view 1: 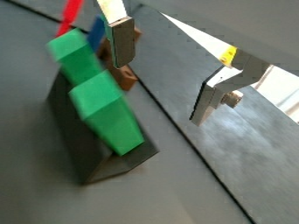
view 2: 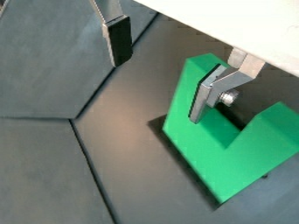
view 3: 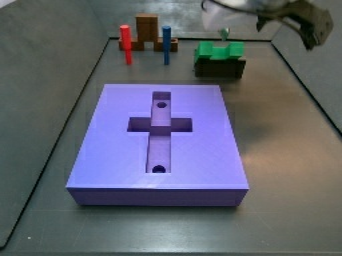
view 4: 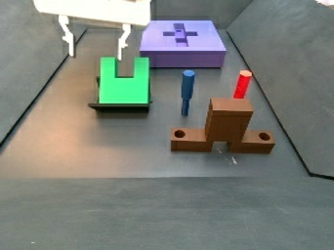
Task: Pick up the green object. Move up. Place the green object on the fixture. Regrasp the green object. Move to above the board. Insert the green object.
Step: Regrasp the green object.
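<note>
The green object (view 4: 124,83) is a bright green notched piece resting tilted on the dark fixture (view 4: 115,105); it also shows on the fixture (view 3: 221,69) as the green object (view 3: 218,49) behind the board. My gripper (view 4: 98,41) hangs open just above it and is apart from it. In the first wrist view the gripper (view 1: 166,70) (view 2: 163,68) has only bare dark wall between its fingers. One finger (view 2: 211,92) stands over the green object (view 2: 228,144), the green object (view 1: 100,105) lies off to the side on the fixture (view 1: 93,162). The purple board (view 3: 201,140) (view 4: 209,44) lies flat with its cross-shaped recess bare.
A red peg (view 4: 243,86), a blue peg (view 4: 187,93) and an orange-brown upright block (view 4: 225,127) stand near the fixture. They show again as the red peg (view 3: 126,40), blue peg (view 3: 168,40) and block (view 3: 146,30) behind the board. Dark walls bound the floor.
</note>
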Robot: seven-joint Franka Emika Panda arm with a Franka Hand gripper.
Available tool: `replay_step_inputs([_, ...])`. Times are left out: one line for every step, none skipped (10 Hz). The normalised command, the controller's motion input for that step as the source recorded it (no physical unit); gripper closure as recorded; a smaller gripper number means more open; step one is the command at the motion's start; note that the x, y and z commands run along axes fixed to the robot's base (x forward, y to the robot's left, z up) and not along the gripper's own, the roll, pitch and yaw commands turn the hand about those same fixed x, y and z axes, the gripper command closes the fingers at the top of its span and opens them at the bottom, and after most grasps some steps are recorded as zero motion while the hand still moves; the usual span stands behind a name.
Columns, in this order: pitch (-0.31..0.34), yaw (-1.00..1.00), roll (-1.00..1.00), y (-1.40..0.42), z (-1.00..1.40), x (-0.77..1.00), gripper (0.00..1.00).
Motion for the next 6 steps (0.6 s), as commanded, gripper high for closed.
replay_step_inputs([0.0, 0.0, 0.0, 0.0, -0.1, 0.0, 0.0])
replay_step_inputs([0.074, 0.0, 0.02, -0.02, -0.1, 0.0, 0.0])
replay_step_inputs([0.371, -0.15, 0.17, -0.05, -0.1, 0.0, 0.0])
replay_step_inputs([0.491, -0.12, 0.26, -0.06, -0.09, 0.0, 0.0])
replay_step_inputs([0.689, -0.07, 0.32, -0.09, -0.09, 0.08, 0.0])
replay_step_inputs([0.671, -0.01, 0.23, -0.14, -0.1, 0.24, 0.0])
